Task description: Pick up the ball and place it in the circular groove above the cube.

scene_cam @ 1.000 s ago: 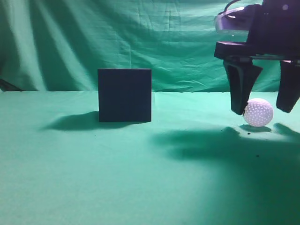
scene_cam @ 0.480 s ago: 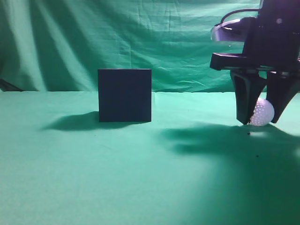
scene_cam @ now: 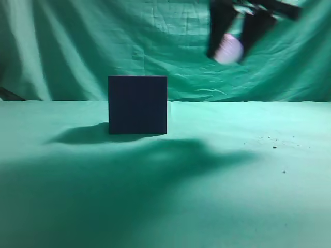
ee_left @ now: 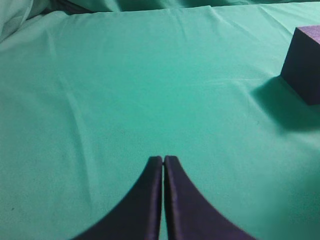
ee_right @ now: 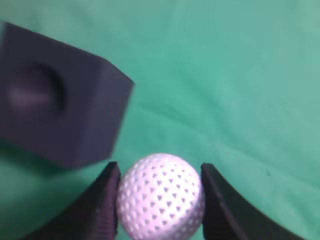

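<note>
The right gripper [scene_cam: 230,49] clamps the ball [scene_cam: 228,49] high in the air, to the right of the cube [scene_cam: 137,105]; it looks light, hard and slippery, so pinching across its middle seems safest.

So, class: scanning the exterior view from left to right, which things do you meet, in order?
The cube → the ball, held high in the right gripper.
</note>
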`<state>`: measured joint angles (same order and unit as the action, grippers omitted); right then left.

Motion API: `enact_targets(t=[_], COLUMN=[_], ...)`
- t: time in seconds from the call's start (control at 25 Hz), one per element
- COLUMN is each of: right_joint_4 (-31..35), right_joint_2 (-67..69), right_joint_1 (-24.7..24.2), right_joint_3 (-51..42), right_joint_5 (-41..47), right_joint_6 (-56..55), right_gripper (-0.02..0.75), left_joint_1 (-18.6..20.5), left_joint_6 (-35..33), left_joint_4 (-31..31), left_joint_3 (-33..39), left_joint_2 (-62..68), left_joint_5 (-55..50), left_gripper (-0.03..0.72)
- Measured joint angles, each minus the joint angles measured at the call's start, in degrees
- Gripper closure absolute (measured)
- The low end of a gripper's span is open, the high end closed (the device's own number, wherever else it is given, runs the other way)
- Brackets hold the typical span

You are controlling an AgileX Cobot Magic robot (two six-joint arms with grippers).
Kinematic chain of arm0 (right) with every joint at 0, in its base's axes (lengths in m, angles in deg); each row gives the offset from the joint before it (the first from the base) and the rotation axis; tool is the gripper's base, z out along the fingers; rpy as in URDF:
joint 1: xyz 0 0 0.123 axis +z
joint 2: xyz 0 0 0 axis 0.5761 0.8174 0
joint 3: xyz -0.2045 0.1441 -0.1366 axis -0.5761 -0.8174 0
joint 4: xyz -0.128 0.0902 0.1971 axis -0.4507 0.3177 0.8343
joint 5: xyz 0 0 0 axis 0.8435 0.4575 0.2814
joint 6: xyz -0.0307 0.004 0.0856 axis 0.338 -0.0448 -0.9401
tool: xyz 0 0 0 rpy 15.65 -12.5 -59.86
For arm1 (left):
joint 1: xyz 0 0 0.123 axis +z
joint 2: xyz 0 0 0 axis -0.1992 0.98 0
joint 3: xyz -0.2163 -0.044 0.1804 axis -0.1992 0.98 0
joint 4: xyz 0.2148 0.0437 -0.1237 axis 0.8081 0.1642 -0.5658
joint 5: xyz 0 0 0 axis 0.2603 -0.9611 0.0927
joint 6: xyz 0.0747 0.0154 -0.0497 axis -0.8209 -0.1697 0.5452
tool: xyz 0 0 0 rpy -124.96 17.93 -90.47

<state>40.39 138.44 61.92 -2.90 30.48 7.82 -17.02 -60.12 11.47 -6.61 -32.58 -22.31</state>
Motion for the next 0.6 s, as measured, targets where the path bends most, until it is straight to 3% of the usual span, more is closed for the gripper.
enact_targets(t=[0.28, 0.6], right_joint_4=[1.5, 1.5], right_joint_2=[4.2, 13.4], right_joint_1=[9.5, 10.9], right_joint_3=[12.3, 18.0], right_joint_5=[-0.1, 0.1], right_joint_6=[1.6, 3.6], right_gripper=[0.426, 0.426], left_joint_1=[0.0, 0.0], left_joint_6=[0.0, 0.0], left_joint_4=[0.0, 0.0], left_joint_3=[0.0, 0.0], left_joint_2=[0.0, 0.0], left_joint_5=[0.0, 0.0], left_gripper=[0.688, 0.688])
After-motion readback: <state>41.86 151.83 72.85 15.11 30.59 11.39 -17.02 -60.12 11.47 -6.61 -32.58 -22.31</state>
